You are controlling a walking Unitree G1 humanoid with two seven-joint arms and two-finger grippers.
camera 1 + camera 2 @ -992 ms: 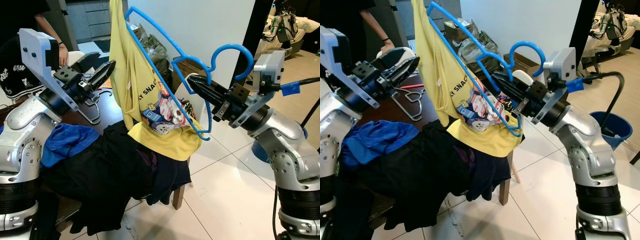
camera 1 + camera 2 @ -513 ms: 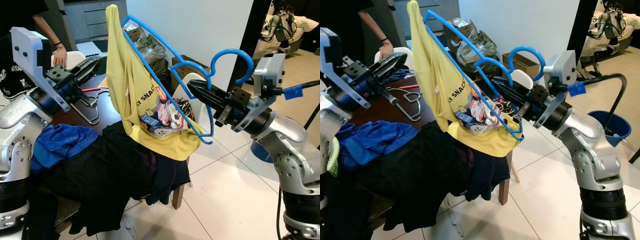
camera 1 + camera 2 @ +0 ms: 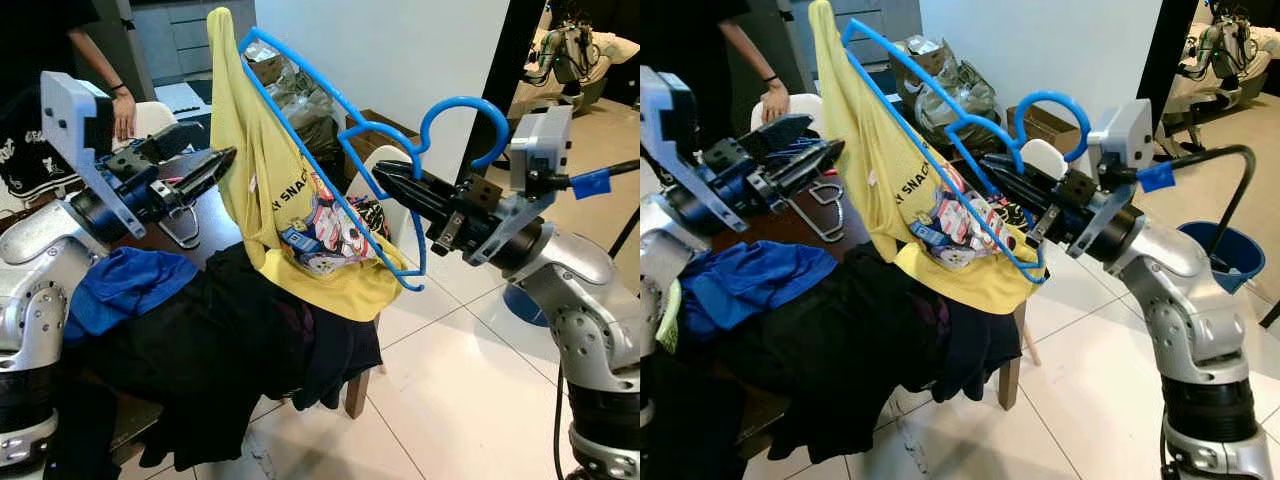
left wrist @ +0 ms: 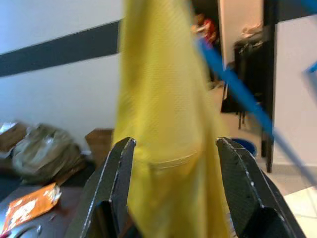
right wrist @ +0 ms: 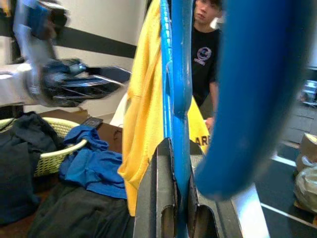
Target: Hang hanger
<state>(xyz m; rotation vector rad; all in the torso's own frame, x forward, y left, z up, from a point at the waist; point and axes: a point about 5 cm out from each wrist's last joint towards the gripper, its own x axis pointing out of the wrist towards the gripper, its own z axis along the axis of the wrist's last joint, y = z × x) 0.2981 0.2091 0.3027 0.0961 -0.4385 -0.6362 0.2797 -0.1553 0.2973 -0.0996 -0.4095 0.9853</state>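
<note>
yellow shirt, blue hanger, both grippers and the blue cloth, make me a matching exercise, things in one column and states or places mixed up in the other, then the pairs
Things
1. yellow shirt
2. blue hanger
3. left gripper
4. blue cloth

States or places
A. open, fingertips beside the shirt
B. clamped in the right gripper
C. lying on the dark pile of clothes
D. draped over the hanger

Pairs: 1-D, 2-B, 3-A, 4-C

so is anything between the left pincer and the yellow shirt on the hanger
Nothing visible. The left pincer is open with its fingertips right beside the yellow shirt, and its wrist view shows the fabric just ahead between the fingers. The right pincer is clamped on the blue hanger.
</note>
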